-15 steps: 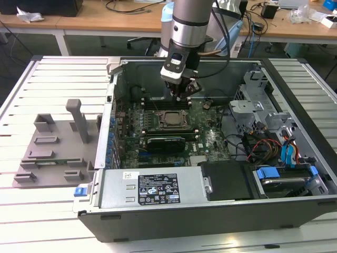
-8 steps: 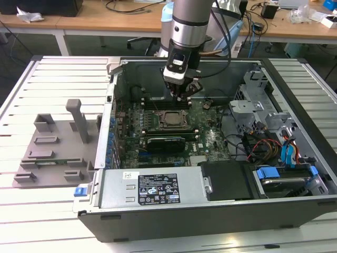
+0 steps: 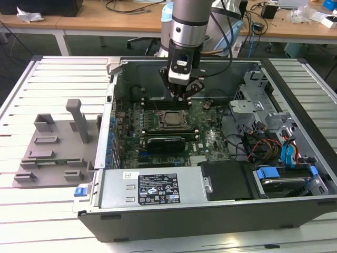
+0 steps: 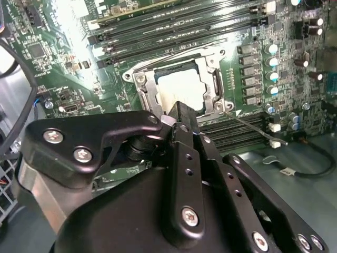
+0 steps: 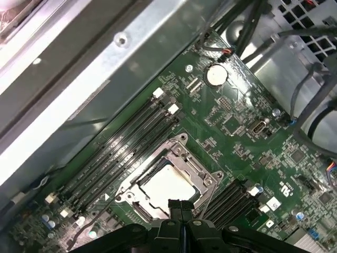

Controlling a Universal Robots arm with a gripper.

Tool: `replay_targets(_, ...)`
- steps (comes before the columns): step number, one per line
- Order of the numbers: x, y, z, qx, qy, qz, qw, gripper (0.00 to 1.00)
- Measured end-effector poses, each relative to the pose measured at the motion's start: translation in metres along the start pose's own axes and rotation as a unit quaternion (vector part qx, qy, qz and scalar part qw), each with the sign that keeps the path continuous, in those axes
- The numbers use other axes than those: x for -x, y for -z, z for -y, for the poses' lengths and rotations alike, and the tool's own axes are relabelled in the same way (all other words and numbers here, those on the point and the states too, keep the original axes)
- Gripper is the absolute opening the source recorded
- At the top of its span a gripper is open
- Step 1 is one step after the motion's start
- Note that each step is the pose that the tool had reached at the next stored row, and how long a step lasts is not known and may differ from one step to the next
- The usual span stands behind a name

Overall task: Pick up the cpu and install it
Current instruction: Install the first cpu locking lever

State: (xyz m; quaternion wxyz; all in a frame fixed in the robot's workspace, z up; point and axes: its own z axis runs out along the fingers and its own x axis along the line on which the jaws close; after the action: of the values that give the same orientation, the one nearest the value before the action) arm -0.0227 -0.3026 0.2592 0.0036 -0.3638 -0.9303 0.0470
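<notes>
Silvery cpu sits in the green motherboard's socket.

You see the computer case lying open on the surface. The cpu sits in the socket on the board inside. The gripper hangs just above it. The tray lies on the exterior view's left of the case.

A silver-grey cylindrical arm with black bands carries a matte black pincer, its linkage plates studded with silver screws.
</notes>
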Motion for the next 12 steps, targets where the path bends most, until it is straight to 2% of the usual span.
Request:
replay_targets(4,0.0000,0.0000,0.0000,0.0009,0.032,0.0028,0.9995,0.11)
replay_targets(8,0.0000,0.0000,0.0000,0.0015,0.056,0.0050,0.9984,0.11)
replay_targets(12,0.0000,0.0000,0.0000,0.0022,0.079,0.0071,0.9969,0.11)
